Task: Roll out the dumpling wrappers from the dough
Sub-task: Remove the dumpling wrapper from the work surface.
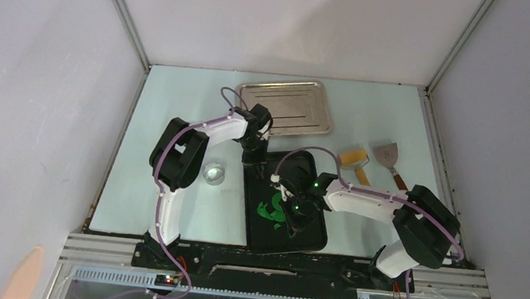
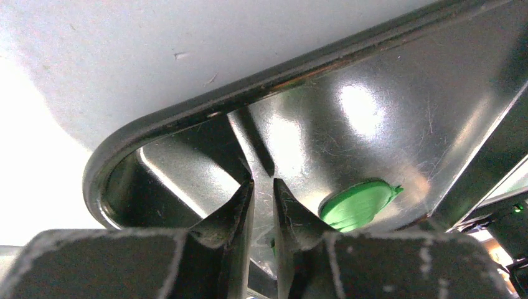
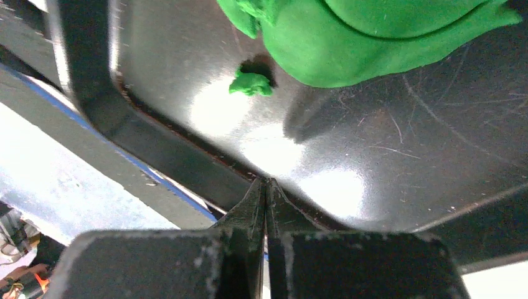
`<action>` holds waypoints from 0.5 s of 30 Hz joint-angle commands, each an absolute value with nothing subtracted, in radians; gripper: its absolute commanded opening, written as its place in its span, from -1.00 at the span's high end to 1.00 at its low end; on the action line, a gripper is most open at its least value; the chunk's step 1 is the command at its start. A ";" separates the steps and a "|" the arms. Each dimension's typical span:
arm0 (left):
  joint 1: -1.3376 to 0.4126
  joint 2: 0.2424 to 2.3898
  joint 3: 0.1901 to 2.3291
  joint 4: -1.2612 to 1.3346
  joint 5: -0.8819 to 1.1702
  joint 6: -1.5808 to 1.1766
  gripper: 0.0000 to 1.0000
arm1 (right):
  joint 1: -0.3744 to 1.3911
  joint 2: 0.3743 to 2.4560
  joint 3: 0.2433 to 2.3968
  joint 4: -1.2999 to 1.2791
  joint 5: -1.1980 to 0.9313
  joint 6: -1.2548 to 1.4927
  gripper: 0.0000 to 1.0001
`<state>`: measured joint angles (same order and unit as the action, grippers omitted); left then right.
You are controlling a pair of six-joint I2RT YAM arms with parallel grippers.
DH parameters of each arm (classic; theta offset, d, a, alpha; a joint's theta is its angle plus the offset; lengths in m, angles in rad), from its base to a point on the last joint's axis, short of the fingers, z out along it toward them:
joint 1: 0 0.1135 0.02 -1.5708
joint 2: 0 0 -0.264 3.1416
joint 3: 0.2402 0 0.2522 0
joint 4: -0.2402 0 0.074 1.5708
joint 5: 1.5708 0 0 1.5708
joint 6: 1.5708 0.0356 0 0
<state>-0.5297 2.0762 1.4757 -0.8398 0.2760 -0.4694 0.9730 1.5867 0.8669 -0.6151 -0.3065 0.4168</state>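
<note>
No wrapper lies at the far corner of the tray [image 2: 155,126]. The ragged dough [image 3: 373,43] at the near end remains to be rolled. My left gripper [image 2: 263,182], over the far corner, stands narrowly parted. My right gripper [image 3: 266,180], over the near rim, is pressed together, empty. From above my right arm hides part of the dough.

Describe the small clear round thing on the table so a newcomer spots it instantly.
Find the black tray in the middle of the table. Just left of it, beside the left arm, sits a small round clear cup. It's the only see-through item; the scraper lies on the tray's other side.
</note>
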 commanded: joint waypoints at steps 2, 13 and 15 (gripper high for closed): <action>-0.525 2.108 1.477 -0.797 0.209 -0.455 0.56 | 0.947 1.514 0.951 -0.555 -0.265 0.455 1.00; -0.525 2.108 1.465 -0.793 0.212 -0.454 0.56 | 0.905 1.749 1.130 -0.417 -0.294 0.482 1.00; -0.525 2.106 1.463 -0.789 0.215 -0.455 0.56 | 0.903 1.773 1.146 -0.413 -0.303 0.482 1.00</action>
